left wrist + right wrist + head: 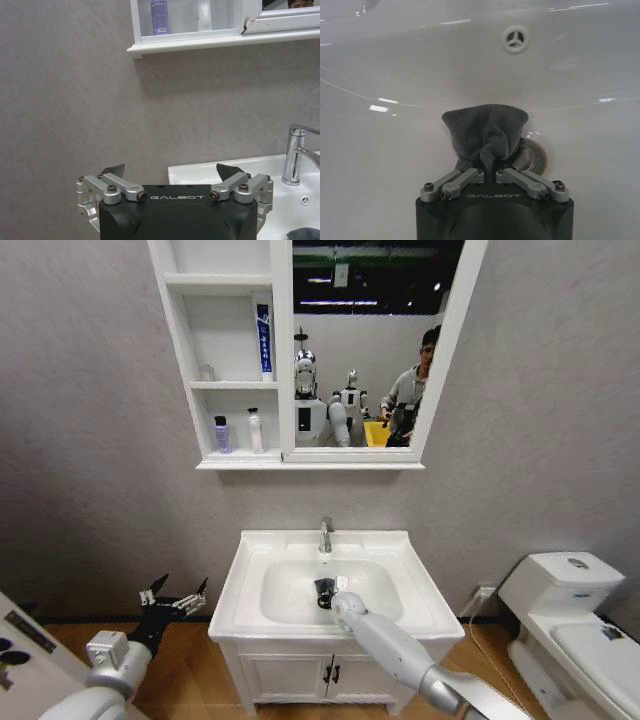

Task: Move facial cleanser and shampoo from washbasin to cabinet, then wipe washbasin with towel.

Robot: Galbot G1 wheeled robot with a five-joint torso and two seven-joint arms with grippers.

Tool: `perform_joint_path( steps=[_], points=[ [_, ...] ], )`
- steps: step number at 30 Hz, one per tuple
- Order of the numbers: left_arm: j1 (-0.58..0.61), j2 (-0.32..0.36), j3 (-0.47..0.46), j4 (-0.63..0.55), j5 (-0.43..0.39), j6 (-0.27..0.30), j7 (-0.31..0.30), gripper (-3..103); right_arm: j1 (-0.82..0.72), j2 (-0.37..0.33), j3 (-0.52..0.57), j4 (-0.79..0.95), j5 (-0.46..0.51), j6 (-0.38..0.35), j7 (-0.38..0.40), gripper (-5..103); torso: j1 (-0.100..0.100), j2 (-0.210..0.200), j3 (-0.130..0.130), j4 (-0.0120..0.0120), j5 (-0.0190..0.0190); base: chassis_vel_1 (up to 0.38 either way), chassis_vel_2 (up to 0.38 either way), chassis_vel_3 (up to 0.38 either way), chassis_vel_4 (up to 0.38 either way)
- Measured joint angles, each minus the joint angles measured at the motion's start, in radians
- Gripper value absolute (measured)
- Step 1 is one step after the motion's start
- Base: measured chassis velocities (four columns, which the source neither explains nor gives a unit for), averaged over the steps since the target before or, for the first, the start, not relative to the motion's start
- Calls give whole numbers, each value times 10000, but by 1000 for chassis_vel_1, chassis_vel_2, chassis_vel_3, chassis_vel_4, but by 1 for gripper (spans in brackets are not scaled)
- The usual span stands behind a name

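Two bottles, the purple bottle (221,434) and the white bottle (256,430), are already parked side by side on the bottom shelf of the cabinet (184,350), which is mounted on the wall above the washbasin (413,585). Down in the oval bowl, the towel (486,131) is pinched tight and bunched up in the right claw (490,171), pressed against the bowl floor right beside the drain. The left claw (176,595) is held with its fingers spread wide and nothing in them, off to the left of the washbasin, near the wall.
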Motion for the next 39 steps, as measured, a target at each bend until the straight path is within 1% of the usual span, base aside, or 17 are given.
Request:
perform_joint_path(
  steps=[3,5,8,11,13,16,18,21,24,26,29,30,31,34,35,37,39],
  points=[
    [0,0,0,0,0,0,0,100,-61,254,-31,95,19,194,-104,5,1,-1,2,3,2,0,0,0,0],
    [0,0,0,0,0,0,0,100,-277,523,217,184,-164,305,163,5,0,-1,1,6,4,0,0,0,0],
    [0,0,1,0,0,1,0,100,-388,501,290,281,-305,329,251,5,0,-1,1,6,4,0,0,0,0],
    [0,0,0,0,1,0,0,100,-711,-5,745,531,-937,371,403,5,0,-1,1,7,4,0,0,0,0],
    [0,0,0,0,0,1,1,100,-815,-238,986,581,-1025,344,420,5,0,-1,1,5,5,0,0,0,0],
    [0,0,0,0,0,0,0,100,-1005,-796,1295,748,-1087,294,428,5,0,0,0,0,2,0,0,0,0],
    [0,-1,0,0,0,0,1,100,-1129,-1383,1521,1011,-1049,221,430,5,0,0,0,-2,2,0,0,0,0],
    [0,0,0,0,0,1,0,100,-1099,-1642,1529,1139,-835,111,366,5,0,0,0,-4,2,0,0,0,0],
    [0,0,0,0,0,1,0,100,-1003,-1555,1420,1157,-676,27,280,5,0,0,0,-6,-3,0,0,0,0],
    [0,0,0,0,0,0,1,100,-825,-894,1044,1094,-404,-18,238,5,1,-1,1,1,3,0,0,0,0],
    [0,0,0,0,0,0,1,100,-781,-743,975,1065,-335,-30,253,5,1,-1,1,3,3,0,0,0,0],
    [0,0,0,0,0,0,1,100,-648,-285,701,977,-73,-33,281,5,0,0,1,5,0,0,0,0,0],
    [0,0,0,0,0,0,0,100,-583,-40,538,907,53,96,273,5,1,-1,0,5,0,0,0,0,0],
    [0,0,0,0,0,1,0,100,-561,172,473,787,75,293,246,5,0,-1,0,5,0,0,0,0,0],
    [0,0,0,0,0,0,0,100,-584,481,450,633,37,633,91,5,0,0,0,5,0,0,0,0,0],
    [0,0,0,0,0,1,0,100,-646,539,445,671,12,731,55,5,0,0,0,5,1,0,0,0,0],
    [0,0,0,0,0,0,0,100,-773,338,458,947,8,710,186,5,1,0,1,5,3,0,0,0,0]
  ],
)
